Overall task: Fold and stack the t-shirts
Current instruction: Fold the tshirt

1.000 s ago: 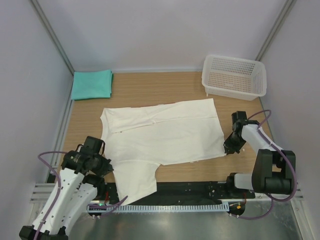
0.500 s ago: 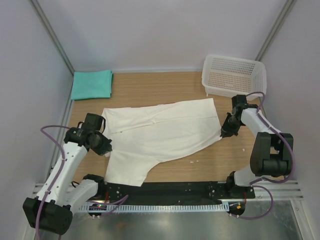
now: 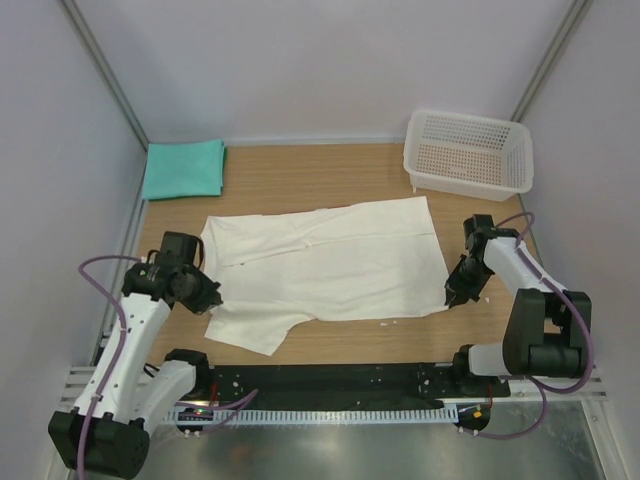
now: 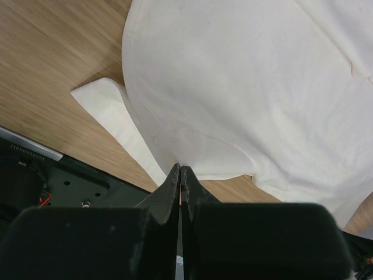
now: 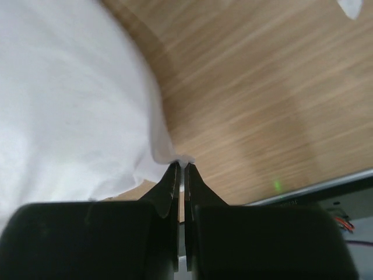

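The white t-shirt (image 3: pixel 330 265) lies spread out on the bench (image 3: pixel 300 175), with no print showing; the left pincer (image 3: pixel 208 296) is pinched tight on its left edge, and the right pincer (image 3: pixel 452 297) is pinched tight on its near right corner; the green t-shirt (image 3: pixel 183 168) sits folded in the far left corner. The cloth looks light, soft and floppy; it will likely sag and wrinkle, not break; best to hold it by edges and corners, both sides at once, and lift evenly.
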{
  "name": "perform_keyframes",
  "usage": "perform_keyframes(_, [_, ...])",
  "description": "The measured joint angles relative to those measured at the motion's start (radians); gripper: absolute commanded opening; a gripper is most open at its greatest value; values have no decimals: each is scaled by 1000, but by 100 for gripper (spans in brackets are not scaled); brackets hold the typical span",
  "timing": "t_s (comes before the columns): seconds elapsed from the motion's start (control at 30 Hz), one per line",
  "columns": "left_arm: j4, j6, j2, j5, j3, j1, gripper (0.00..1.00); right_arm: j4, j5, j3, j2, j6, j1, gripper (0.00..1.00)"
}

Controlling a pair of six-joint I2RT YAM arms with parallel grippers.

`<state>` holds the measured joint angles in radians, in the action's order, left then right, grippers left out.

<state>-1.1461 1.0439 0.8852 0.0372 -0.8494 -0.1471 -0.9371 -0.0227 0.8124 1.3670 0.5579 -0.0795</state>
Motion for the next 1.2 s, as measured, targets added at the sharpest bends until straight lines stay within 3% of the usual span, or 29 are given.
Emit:
perform_keyframes(0.3, [-26, 0, -64, -49, 56, 3, 0, -113, 140, -8, -1, 73, -16, 1])
perform_keyframes(0.57, [-72, -2, -118, -57, 84, 9, 0, -134, 159, 50, 42, 48, -16, 1])
perform_keyframes(1.2, [47, -159, 184, -23, -192, 27, 0, -59, -18, 505, 430, -112, -16, 1])
